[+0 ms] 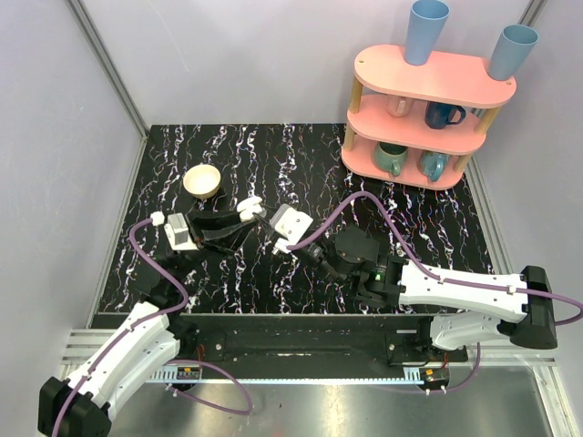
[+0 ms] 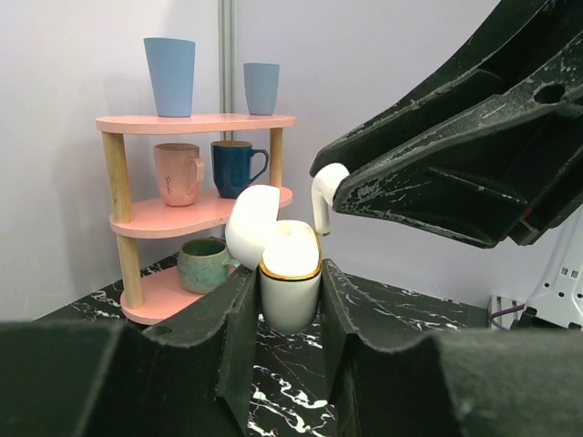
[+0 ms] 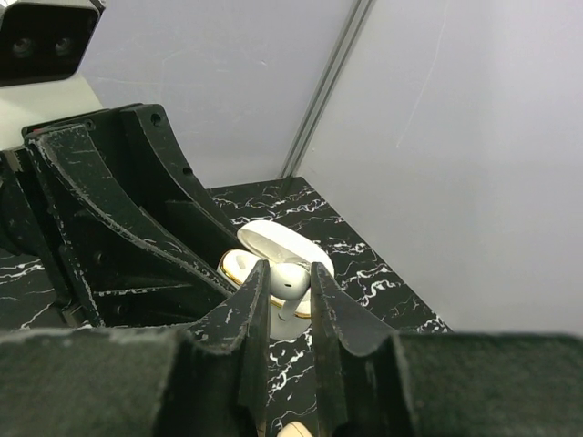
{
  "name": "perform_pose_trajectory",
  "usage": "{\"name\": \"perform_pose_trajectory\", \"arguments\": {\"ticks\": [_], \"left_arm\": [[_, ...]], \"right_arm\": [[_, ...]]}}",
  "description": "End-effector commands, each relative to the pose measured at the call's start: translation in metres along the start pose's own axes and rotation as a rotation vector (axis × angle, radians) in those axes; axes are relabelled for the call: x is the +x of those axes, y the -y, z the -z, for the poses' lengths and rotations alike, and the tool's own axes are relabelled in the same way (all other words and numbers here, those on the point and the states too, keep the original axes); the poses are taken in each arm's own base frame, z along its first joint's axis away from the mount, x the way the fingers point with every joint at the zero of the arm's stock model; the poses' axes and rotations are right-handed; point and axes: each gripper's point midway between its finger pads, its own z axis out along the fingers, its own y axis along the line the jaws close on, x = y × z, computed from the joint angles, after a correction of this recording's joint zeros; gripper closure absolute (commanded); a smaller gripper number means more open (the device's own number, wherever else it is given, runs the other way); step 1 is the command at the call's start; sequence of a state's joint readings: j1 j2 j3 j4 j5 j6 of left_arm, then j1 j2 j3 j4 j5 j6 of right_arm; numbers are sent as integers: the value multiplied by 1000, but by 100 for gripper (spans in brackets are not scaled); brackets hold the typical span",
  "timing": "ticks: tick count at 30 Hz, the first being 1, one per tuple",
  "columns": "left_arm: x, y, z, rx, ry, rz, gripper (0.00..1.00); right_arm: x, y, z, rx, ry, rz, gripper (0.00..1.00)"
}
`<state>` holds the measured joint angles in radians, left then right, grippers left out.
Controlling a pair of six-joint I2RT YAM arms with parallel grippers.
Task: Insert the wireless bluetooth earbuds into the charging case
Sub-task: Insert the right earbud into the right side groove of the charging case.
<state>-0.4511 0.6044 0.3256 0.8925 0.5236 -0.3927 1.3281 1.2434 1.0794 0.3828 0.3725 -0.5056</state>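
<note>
Your left hand (image 2: 290, 278) grips the case (image 2: 290, 305), which is upright with its lid open. Your right hand (image 3: 290, 271) pinches one earbud (image 2: 325, 196), stem down, just above the case's gold rim, beside the lid.

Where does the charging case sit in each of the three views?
Top external: charging case left of centre, right of the wooden bowl.
Left wrist: centre, lid open, held in the left gripper.
Right wrist: centre, just behind the earbud.
Shared landmark: the black marbled table.
</note>
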Motion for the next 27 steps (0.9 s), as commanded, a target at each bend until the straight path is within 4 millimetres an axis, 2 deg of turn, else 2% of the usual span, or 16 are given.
{"name": "perform_pose_trajectory", "arguments": {"ticks": [1, 4, 16, 27], "left_arm": [[-23, 11, -7, 55, 65, -38, 100], [-23, 12, -7, 56, 65, -35, 100], [-29, 20, -5, 96, 91, -50, 100], [-31, 21, -3, 92, 104, -65, 100]], "right_arm": [[-41, 14, -2, 42, 111, -24, 82], [-42, 18, -1, 58, 116, -22, 82], [-22, 15, -7, 73, 51, 20, 81], [-22, 17, -3, 62, 28, 42, 82]]}}
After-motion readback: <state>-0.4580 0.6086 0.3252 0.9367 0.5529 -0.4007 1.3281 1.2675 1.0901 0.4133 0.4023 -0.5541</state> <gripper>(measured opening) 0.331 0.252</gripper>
